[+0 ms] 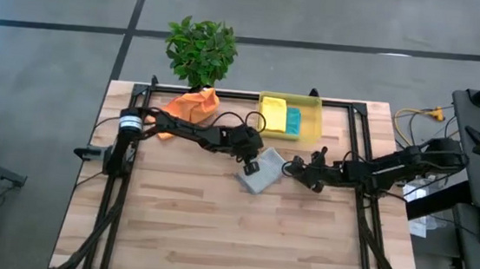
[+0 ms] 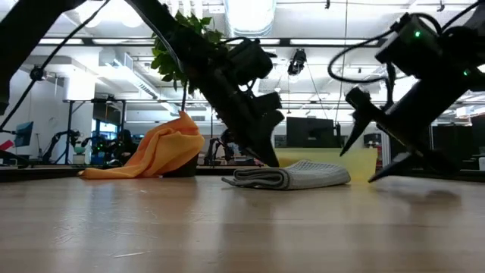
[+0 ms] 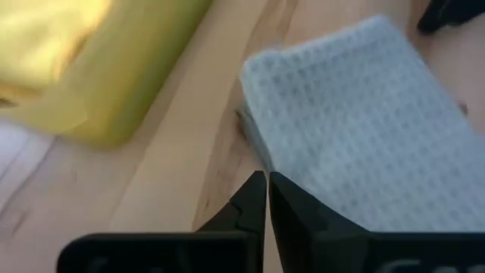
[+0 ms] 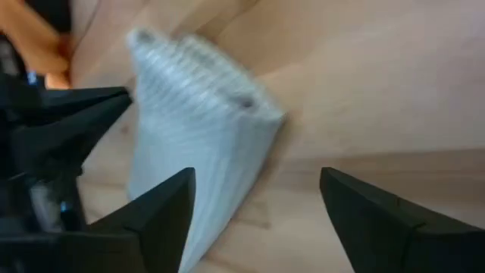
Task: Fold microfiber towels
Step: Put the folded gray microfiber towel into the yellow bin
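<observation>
The light grey towel [image 1: 263,173] lies folded flat on the table's middle; it also shows in the low view [image 2: 292,176]. My left gripper [image 1: 252,162] is shut, and its tips [image 3: 267,189] stand at the towel's left edge. My right gripper [image 1: 294,167] is open and empty, raised a little off the table [image 2: 371,152] just right of the towel, with the towel's end [image 4: 197,136] in front of its fingers. The orange towel [image 1: 192,107] lies heaped at the far left. The yellow towel [image 1: 273,116] and the teal towel [image 1: 293,120] lie in the bin. My left gripper's shut fingertips come slanting down from the table's left beside the grey towel's folded edge [image 3: 254,144]. I cannot tell whether they touch it.
A translucent yellow bin [image 1: 315,124] stands at the far edge behind the grey towel. A potted plant [image 1: 201,51] stands at the far left by the orange towel. The near half of the wooden table [image 1: 231,238] is bare.
</observation>
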`<move>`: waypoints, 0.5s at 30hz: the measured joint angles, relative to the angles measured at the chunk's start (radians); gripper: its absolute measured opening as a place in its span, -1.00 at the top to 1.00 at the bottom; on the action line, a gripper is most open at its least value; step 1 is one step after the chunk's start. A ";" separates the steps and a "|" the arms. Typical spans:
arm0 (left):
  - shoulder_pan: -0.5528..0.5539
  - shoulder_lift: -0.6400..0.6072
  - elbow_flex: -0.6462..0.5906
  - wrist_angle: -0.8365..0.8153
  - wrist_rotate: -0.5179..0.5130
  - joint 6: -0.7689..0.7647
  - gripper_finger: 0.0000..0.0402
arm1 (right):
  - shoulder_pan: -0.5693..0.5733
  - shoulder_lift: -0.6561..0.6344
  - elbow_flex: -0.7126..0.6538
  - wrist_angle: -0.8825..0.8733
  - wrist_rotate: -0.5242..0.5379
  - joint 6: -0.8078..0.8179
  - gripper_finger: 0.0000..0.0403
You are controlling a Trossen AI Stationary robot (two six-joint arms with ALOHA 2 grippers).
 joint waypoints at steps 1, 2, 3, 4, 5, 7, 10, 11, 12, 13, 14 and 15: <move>0.001 0.002 0.002 0.001 0.001 -0.009 0.97 | -0.009 0.010 -0.007 0.012 -0.002 0.007 -0.41; 0.002 0.002 0.000 -0.007 0.004 -0.015 0.97 | -0.017 0.025 -0.009 0.037 -0.005 0.012 -0.43; 0.002 0.003 0.000 -0.006 0.008 -0.016 0.97 | -0.025 0.036 -0.015 0.073 -0.009 0.013 -0.44; 0.002 0.012 0.000 0.008 0.011 -0.016 0.97 | -0.034 0.043 -0.021 0.096 -0.017 0.012 -0.45; 0.001 0.021 0.003 0.022 0.017 -0.016 0.97 | -0.041 0.061 -0.023 0.120 -0.030 0.009 -0.45; 0.002 0.024 -0.001 0.001 0.047 -0.017 0.97 | -0.055 0.092 -0.021 0.172 -0.039 0.001 -0.46; 0.002 0.040 0.004 0.018 0.052 -0.021 0.97 | -0.069 0.135 -0.010 0.192 -0.053 0.018 -0.46; 0.002 0.042 0.004 0.005 0.060 -0.025 0.97 | -0.072 0.146 -0.004 0.192 -0.054 0.027 -0.45; 0.002 0.047 0.004 0.001 0.070 -0.032 0.97 | -0.075 0.155 0.004 0.192 -0.056 0.031 -0.45; 0.002 0.051 0.006 0.005 0.075 -0.042 0.97 | -0.080 0.165 0.011 0.192 -0.058 0.029 -0.44; 0.002 0.053 0.006 0.005 0.079 -0.044 0.97 | -0.085 0.173 0.018 0.190 -0.063 0.023 -0.43; 0.002 0.053 0.006 0.005 0.082 -0.044 0.97 | -0.091 0.179 0.023 0.189 -0.070 0.016 -0.43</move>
